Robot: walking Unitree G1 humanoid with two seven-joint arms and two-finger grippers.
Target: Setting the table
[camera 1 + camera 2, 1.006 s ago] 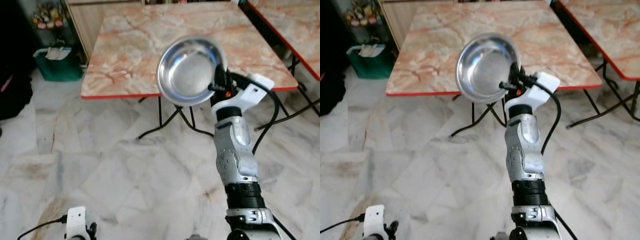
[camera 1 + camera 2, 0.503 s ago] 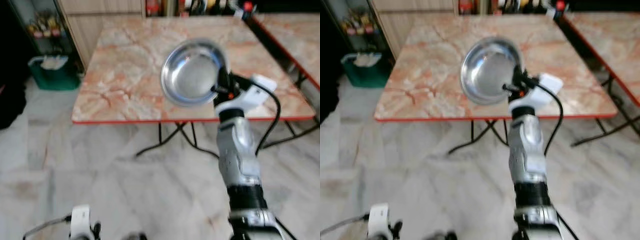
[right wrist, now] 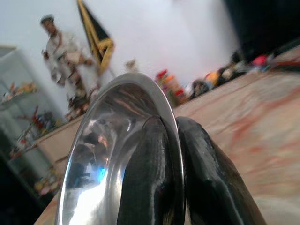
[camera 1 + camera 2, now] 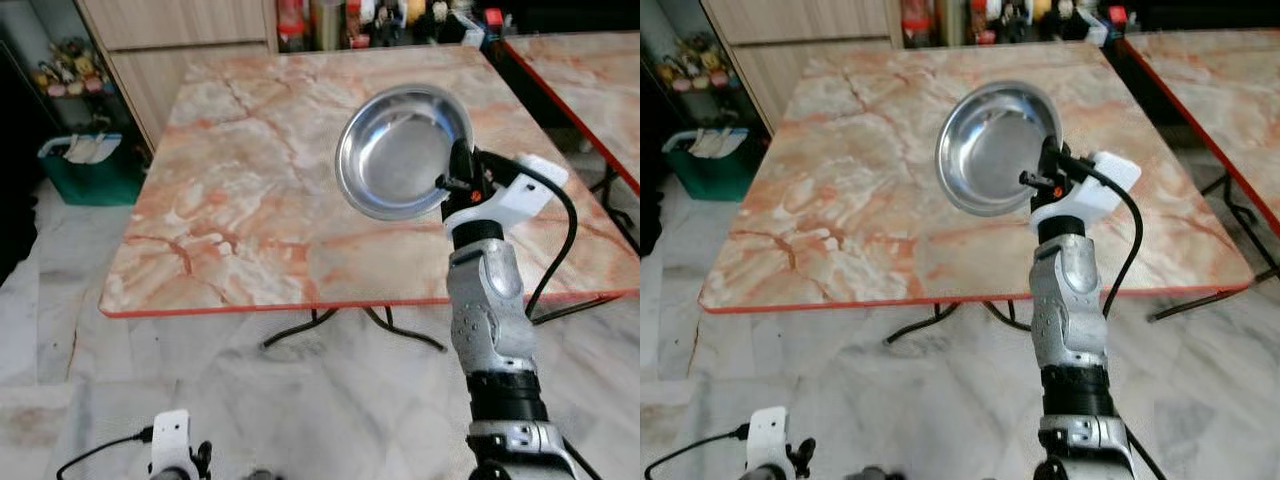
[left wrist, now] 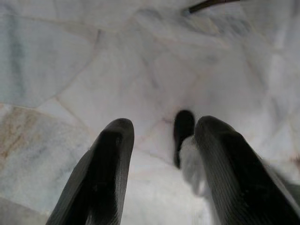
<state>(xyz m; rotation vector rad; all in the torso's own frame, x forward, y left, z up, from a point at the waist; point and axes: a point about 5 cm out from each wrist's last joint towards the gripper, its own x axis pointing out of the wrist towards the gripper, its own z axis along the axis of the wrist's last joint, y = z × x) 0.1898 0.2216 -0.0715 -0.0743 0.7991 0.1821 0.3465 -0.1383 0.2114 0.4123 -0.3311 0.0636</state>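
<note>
Above marble table (image 4: 250, 190), steel plate (image 4: 402, 150) (rim between fingers (image 3: 145, 187))

light: bright, even | shadows: soft | wrist views: blurred | glare: metal plate (image 4: 403, 150)

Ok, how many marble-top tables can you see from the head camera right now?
2. The near table is straight ahead, under the steel bowl held up in the right claw. A second table stands to its right, cut off by the frame edge; others may lie beyond view.
</note>
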